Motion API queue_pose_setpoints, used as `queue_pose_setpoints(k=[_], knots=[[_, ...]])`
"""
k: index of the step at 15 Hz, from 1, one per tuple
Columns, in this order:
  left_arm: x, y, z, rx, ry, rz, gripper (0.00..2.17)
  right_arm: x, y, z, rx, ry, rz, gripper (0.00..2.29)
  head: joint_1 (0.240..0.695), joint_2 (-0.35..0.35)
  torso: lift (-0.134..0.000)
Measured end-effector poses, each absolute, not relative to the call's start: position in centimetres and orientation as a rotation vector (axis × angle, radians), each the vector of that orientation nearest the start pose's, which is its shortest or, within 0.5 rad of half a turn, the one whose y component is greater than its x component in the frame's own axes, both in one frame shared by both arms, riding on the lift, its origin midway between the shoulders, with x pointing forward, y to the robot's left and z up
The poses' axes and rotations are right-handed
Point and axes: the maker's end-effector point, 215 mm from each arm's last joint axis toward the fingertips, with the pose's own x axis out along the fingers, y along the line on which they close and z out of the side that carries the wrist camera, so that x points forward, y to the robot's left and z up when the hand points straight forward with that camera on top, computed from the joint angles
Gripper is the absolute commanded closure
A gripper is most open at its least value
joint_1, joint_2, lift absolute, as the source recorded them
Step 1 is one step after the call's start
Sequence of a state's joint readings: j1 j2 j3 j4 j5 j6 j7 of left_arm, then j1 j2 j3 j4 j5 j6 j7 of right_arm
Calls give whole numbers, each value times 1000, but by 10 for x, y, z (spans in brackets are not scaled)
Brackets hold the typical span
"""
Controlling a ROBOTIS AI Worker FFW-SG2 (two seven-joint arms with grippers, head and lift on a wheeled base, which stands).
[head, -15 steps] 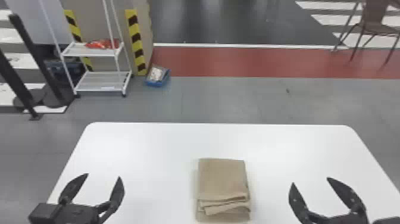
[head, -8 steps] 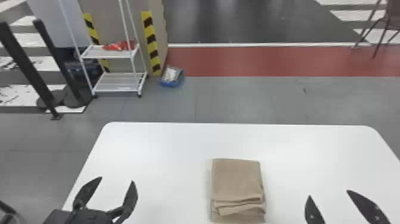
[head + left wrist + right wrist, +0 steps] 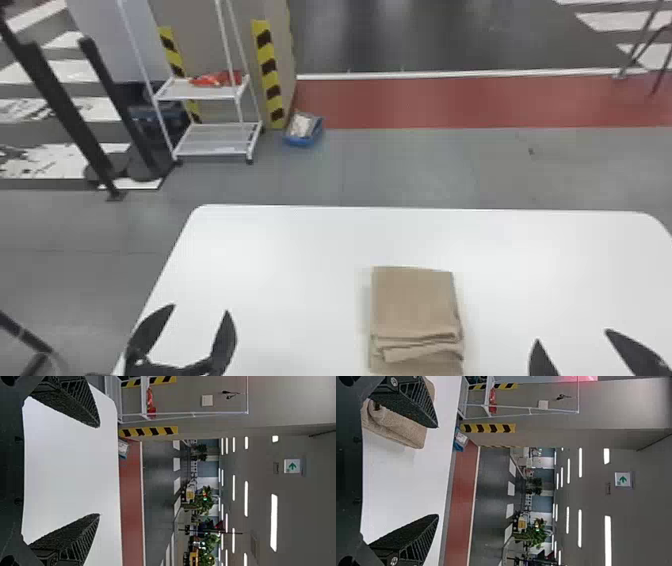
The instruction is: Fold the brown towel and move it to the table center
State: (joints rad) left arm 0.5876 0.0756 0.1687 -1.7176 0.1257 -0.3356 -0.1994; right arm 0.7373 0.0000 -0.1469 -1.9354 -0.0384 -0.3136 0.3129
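Folding judged done; final placement in hand.
Folded brown fabric towel (image 3: 415, 305) laid midway across white flat table (image 3: 280, 260); black two-fingered left gripper (image 3: 200, 308) and right gripper (image 3: 572, 335) spread wide, empty. At most, centring nudge needed.

Bright light comes from glowing ceiling strips (image 3: 273, 522); the white table (image 3: 300, 240) gives back a soft, pale glare; a faint shadow edges the towel (image 3: 415, 300); hazy reflections streak the dark floor (image 3: 425, 35); a red glow touches the wall (image 3: 597, 399).

White table (image 3: 280, 260); brown towel (image 3: 412, 302) on it
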Motion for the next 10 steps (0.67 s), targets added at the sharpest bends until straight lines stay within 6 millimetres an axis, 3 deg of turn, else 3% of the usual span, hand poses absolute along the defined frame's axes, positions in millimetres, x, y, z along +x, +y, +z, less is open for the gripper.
queue_pose_setpoints(k=[10], knots=[[376,309,-435,32,91,-39,73,347,-233,-397,-37,81,201,87,695,122,0]])
